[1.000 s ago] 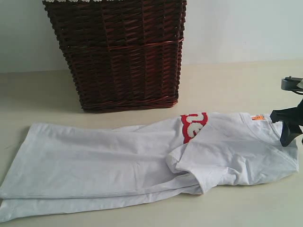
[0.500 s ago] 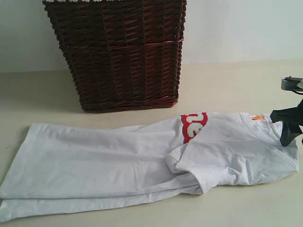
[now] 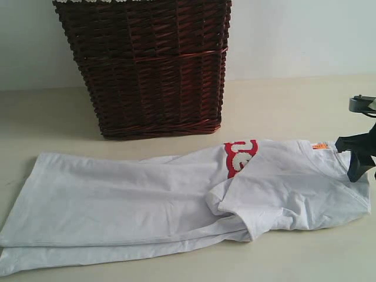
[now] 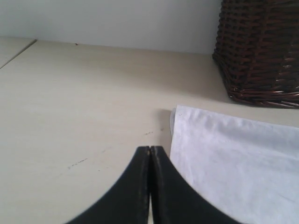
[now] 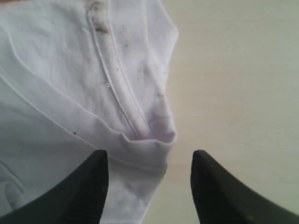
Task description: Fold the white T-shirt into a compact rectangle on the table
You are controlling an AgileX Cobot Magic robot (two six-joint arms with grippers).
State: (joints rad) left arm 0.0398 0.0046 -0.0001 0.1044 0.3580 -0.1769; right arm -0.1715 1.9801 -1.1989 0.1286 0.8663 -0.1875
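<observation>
The white T-shirt (image 3: 176, 200) is lying doubled lengthwise across the lower part of the exterior view on the table (image 3: 282, 100), collar end at the right, hem at the lower left; the right gripper (image 5: 149, 156) is hovering with jaws parted over the shoulder edge by the collar, holding nothing; the left gripper (image 4: 150, 154) is hovering with jaws pressed together well above the table, empty. The risk, I am thinking, is in the pinch; if the right jaws are catching only the top layer, the lower layers may be slipping apart and the loose sleeve unfolding.
</observation>
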